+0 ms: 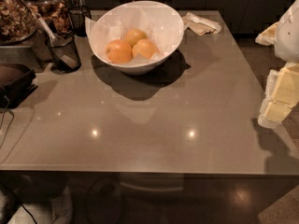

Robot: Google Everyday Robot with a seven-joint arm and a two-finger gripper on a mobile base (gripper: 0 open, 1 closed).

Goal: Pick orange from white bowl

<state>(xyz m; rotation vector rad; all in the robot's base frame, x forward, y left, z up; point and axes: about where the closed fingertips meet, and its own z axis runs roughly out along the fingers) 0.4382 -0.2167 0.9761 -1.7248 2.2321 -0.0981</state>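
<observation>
Gripper (279, 99), fully open, beside the table (187, 120) edge; ideally descends steeply onto the rearmost orange (134, 35) in the white bowl (135, 68), sparing neighbouring fruits (118, 51).

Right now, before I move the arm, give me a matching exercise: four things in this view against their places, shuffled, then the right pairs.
1 orange
2 gripper
3 front mesh cup
4 napkin

A at the right edge of the table
B left of the bowl
C in the bowl, at the rear
D right of the bowl, towards the far edge

Pairs: 1-C, 2-A, 3-B, 4-D
</observation>
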